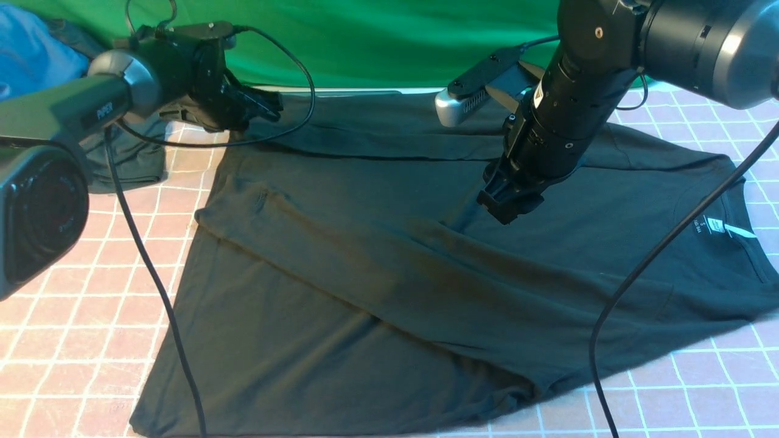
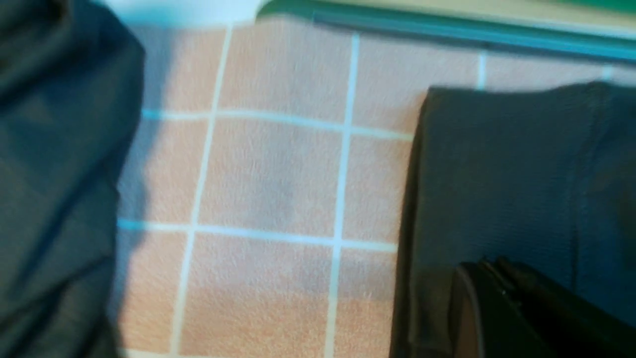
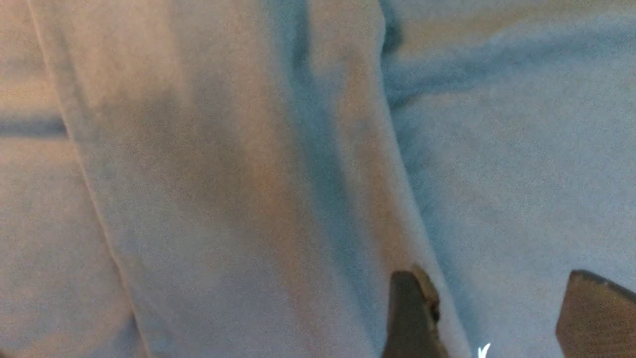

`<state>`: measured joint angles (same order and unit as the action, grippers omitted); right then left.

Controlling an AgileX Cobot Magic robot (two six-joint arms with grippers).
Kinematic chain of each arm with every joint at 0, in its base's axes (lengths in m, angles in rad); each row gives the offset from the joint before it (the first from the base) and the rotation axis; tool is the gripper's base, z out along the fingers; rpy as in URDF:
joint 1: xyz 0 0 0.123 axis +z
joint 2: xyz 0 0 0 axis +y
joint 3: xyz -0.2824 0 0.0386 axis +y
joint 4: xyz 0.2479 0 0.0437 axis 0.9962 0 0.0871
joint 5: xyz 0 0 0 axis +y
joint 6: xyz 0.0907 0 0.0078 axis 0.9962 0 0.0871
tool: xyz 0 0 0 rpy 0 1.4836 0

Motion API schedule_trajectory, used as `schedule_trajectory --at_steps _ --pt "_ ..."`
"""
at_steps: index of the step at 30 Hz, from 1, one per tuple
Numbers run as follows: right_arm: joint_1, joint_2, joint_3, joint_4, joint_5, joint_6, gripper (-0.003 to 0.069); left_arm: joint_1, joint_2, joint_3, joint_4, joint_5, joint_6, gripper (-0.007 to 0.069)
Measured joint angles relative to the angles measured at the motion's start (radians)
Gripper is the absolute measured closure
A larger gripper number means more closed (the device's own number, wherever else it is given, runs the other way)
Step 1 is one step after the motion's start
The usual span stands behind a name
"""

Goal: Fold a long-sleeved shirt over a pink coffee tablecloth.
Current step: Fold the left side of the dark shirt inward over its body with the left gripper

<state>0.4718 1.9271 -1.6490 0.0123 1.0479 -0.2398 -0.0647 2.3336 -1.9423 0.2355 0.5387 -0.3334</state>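
**Black shirt spread flat, body fold about to begin**

Black cotton, the long-sleeved shirt (image 1: 365,255) lay flat on the pink coffee tablecloth (image 1: 73,340). Its collar was to the robot's right and its hem to the left, with one sleeve laid slantwise across the body. The left tool (image 1: 261,106) sat at the far hem corner with its jaws together. Whether cloth was pinched between them I couldn't make out. The right tool (image 1: 508,204) hung just above the shirt's middle, jaws apart, holding nothing. It looked to me like the start of the body fold, sleeves already in. The next move would call for a sure pinch on that corner and a matching hold from the right. Only then could the edge be lifted over without dragging the sleeve askew.
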Motion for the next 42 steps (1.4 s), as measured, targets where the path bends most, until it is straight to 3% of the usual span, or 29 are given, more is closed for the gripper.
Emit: schedule_trajectory --at_steps 7,15,18,27,30,35,42 --pt "0.0 0.0 0.0 0.0 0.0 0.0 0.0232 -0.002 -0.062 -0.025 -0.016 0.072 0.015 0.061" --pt "0.0 0.0 0.0 0.0 -0.001 0.005 0.0232 0.008 -0.052 -0.027 -0.027 0.053 0.018 0.0594" --pt "0.0 0.0 0.0 0.0 -0.004 0.005 0.0232 0.015 -0.021 -0.027 -0.027 0.054 0.007 0.0542" --pt "0.0 0.0 0.0 0.0 -0.01 0.005 0.0232 0.018 0.042 -0.027 -0.04 0.043 -0.022 0.0227" --pt "0.0 0.0 0.0 0.0 -0.018 0.005 0.0232 0.018 0.042 -0.027 -0.043 0.023 -0.022 0.0176" --pt "0.0 0.0 0.0 0.0 -0.024 0.005 0.0232 0.018 0.042 -0.027 -0.047 0.01 -0.022 0.0189" --pt "0.0 0.0 0.0 0.0 -0.027 0.006 0.0232 0.018 0.056 -0.027 -0.108 0.007 0.034 0.0337"
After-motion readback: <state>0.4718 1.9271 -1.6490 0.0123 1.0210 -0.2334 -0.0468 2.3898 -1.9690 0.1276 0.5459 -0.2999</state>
